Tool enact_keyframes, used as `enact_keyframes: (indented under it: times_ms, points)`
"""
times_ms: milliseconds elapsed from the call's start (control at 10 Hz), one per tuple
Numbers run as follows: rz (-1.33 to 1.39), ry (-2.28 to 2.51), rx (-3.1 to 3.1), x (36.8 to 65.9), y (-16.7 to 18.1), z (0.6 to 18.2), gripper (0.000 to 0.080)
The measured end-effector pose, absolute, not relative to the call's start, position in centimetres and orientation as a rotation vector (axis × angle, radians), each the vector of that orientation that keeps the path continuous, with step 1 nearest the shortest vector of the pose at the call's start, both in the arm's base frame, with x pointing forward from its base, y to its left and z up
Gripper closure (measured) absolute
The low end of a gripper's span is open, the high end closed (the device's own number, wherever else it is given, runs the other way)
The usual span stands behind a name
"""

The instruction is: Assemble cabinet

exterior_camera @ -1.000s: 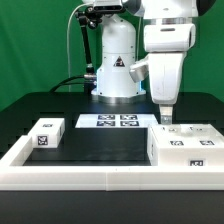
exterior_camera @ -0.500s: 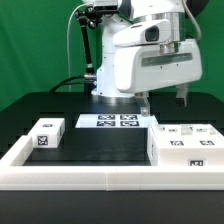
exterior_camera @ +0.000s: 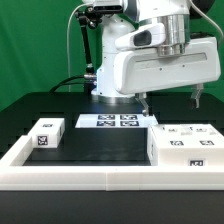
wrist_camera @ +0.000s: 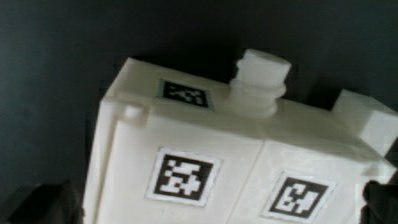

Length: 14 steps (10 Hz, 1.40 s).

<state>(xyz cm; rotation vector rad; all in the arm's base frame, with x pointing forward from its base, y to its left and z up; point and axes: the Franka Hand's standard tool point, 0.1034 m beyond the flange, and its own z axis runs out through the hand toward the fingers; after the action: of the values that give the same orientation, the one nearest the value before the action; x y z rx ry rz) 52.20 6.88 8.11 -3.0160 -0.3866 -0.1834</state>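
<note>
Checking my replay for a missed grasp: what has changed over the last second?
The gripper swivelled and stayed level above the large cabinet piece, with its jaws open and holding nothing. That piece, the small block and the marker board stayed put.

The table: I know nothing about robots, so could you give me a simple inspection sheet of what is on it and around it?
Surface: black table, edged by a low white rail.
Job's things: small block, white and tagged, at the exterior view's left; larger piece, white and tagged, at its right. The two are well apart and not joined.
Clutter: nothing seen; only the marker board lies flat at the back.
Grippers: gripper open and empty, hovering over the larger piece.
Cables: black cable looping beside the arm's base, off the work area.
Surroundings: green backdrop; no people seen.
</note>
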Motion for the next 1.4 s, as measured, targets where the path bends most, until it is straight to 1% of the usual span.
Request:
enact_keyframes:
  times_ms: [100,300,500,700,800,900,1100,1200,1400]
  points:
    - [-0.196,-0.184,-3.021,52.2,7.1,8.2,0.0003]
    - [-0.195,0.233,-3.010,50.3,8.0,8.1,0.0003]
    - [-0.176,0.429,-2.971,50.0,8.4,8.0,0.0003]
    - [-0.169,0.455,-2.966,49.8,9.1,7.9,0.0003]
    - [-0.170,0.376,-3.000,49.4,10.5,7.8,0.0003]
    - [-0.175,0.276,-3.040,49.2,10.8,7.4,0.0003]
    - [-0.182,0.212,-3.083,49.0,10.7,7.0,0.0003]
    - [-0.199,0.178,-3.091,49.2,10.1,6.8,0.0003]
    - [-0.195,0.188,-3.085,49.2,10.2,6.8,0.0003]
